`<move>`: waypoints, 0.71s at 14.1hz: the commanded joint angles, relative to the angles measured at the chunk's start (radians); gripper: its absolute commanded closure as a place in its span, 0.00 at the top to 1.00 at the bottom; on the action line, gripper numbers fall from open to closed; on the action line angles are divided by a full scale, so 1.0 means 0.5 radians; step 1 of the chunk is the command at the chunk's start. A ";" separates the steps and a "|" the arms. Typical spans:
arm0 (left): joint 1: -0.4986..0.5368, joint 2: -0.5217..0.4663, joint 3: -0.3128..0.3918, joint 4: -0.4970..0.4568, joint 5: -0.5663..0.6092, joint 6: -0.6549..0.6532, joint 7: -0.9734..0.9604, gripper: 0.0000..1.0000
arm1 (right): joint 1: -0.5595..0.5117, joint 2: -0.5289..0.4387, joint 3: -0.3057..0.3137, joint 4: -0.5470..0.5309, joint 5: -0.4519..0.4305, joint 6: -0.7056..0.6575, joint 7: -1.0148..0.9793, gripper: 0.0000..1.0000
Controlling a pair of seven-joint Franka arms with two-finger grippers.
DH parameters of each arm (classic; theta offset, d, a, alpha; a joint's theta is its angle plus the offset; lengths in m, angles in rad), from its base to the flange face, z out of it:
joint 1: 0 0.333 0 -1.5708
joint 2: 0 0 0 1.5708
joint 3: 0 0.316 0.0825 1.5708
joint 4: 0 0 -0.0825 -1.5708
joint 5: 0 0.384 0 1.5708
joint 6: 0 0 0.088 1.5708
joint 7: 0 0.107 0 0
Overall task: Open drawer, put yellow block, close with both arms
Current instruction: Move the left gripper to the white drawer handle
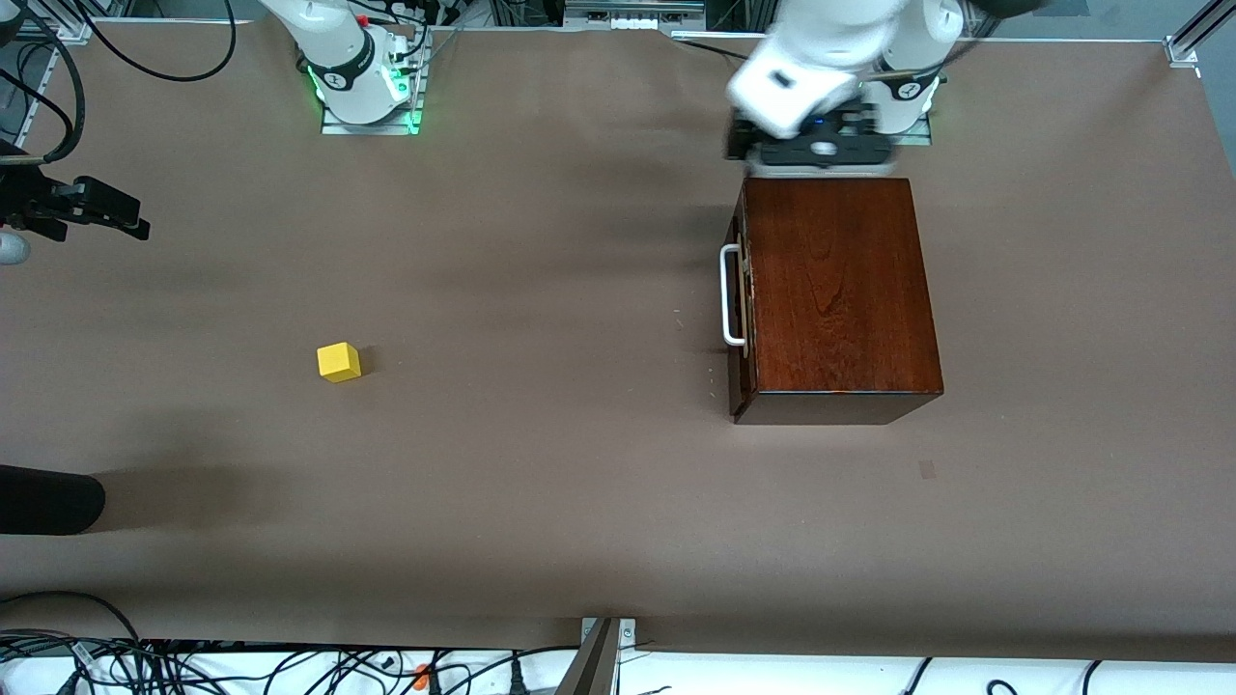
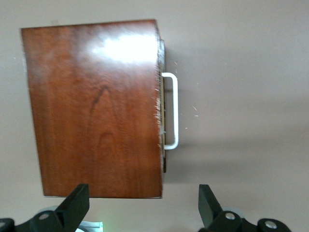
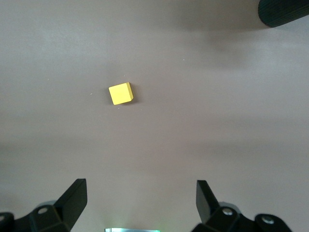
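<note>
The dark mahogany box (image 1: pixel 840 290) stands toward the left arm's end of the table. Its drawer is shut, and the white loop handle (image 1: pixel 731 294) faces the right arm's end. My left gripper (image 1: pixel 821 152) hovers over the box's edge nearest the arm bases. In the left wrist view it (image 2: pixel 143 193) is open and empty over the box (image 2: pixel 96 106) and handle (image 2: pixel 171 111). The yellow block (image 1: pixel 339 362) lies on the table toward the right arm's end. My right gripper (image 3: pixel 141 188) is open and empty, high over the table, with the block (image 3: pixel 120 93) below. It is at the left edge of the front view.
A black rounded object (image 1: pixel 48 500) lies at the right arm's end of the table, nearer the front camera than the block; it also shows in the right wrist view (image 3: pixel 285 12). My right gripper (image 1: pixel 87 208) juts in at that same end. Brown table (image 1: pixel 541 290) lies between block and box.
</note>
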 commanded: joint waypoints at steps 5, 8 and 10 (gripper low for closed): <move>-0.224 0.387 -0.004 0.110 0.203 0.103 -0.155 1.00 | -0.022 -0.004 0.017 0.004 0.008 -0.010 0.004 1.00; -0.254 0.534 -0.004 0.106 0.307 0.171 -0.203 1.00 | -0.022 -0.004 0.021 0.007 0.008 -0.013 0.004 1.00; -0.282 0.611 -0.004 0.097 0.374 0.230 -0.341 1.00 | -0.022 -0.004 0.017 0.004 0.008 -0.013 0.004 1.00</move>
